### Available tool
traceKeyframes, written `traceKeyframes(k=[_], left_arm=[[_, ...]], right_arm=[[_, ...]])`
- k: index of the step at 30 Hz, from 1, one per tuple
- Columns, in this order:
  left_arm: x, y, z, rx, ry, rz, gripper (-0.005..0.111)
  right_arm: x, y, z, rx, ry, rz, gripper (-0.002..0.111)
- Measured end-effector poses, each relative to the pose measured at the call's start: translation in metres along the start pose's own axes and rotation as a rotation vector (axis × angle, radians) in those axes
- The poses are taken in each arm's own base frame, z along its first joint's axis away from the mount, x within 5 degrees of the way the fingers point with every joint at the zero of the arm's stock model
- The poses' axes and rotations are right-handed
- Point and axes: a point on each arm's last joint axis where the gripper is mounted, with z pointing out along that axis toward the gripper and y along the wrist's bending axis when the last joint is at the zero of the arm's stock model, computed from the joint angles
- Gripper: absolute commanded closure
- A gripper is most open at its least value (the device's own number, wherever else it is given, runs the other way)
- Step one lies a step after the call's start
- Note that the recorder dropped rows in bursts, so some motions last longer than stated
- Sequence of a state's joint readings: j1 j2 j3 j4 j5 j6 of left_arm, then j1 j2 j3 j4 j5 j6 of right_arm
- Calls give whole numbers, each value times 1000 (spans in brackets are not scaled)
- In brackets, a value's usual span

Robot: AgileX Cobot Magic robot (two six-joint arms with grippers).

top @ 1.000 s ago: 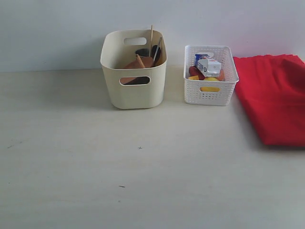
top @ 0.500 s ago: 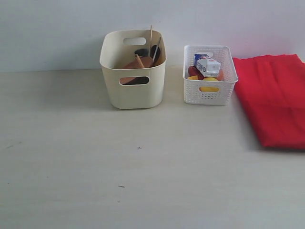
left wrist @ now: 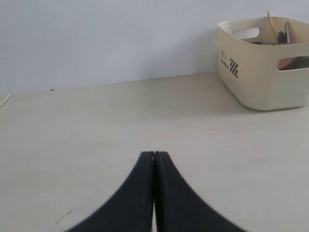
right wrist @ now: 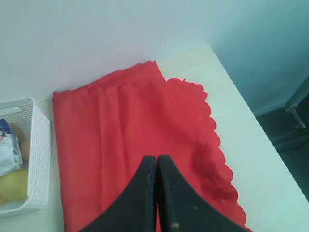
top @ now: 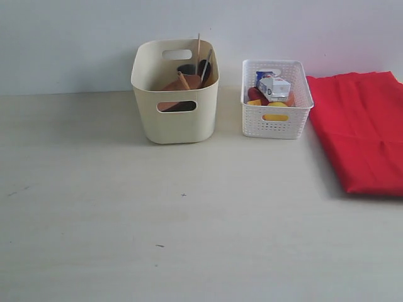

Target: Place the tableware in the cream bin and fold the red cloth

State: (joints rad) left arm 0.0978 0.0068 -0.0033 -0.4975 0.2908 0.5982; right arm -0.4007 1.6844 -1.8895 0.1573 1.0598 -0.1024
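The cream bin [top: 174, 119] stands at the back of the table with tableware inside: a brown wooden plate [top: 182, 83], upright chopsticks [top: 199, 45] and a dark utensil handle [top: 206, 63]. The same cream bin [left wrist: 260, 72] shows in the left wrist view, far from my left gripper [left wrist: 155, 154], which is shut over bare table with nothing in it. The red cloth [top: 362, 129] lies folded flat at the far right. In the right wrist view my right gripper [right wrist: 157, 157] hangs shut above the red cloth [right wrist: 125, 140], holding nothing. Neither arm appears in the exterior view.
A white lattice basket [top: 276, 123] with a milk carton [top: 274, 87] and other food stands between the bin and the cloth. The white basket [right wrist: 38, 159] sits beside the cloth in the right wrist view. The table edge [right wrist: 251, 116] runs just past the cloth's scalloped border.
The bin, basket and cloth have kept their places apart from a slight shift of the picture.
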Motion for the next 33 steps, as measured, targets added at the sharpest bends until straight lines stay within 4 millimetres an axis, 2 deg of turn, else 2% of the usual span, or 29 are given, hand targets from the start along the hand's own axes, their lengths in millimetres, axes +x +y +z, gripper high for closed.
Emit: traceKeyframes(k=[2,6,19,25,33], left_arm=[[2,-2,0,28,21,19,107],[4,-5,-1,76,42,30,107],[6,-11,-2,182,50,54,107],[6,-11,-2,181,51,66,107],[6,-11,-2,181,52,73,107]], right_arm=[[13,12,-26,-13,-71,-30,108],[38,21,-53,-20,-137,-51,108],[152,33,-123,-64,-386,-119,108],[204,45,-139,-154,-476,-195,108],[258,52,-133,-220,-493,-336,108]])
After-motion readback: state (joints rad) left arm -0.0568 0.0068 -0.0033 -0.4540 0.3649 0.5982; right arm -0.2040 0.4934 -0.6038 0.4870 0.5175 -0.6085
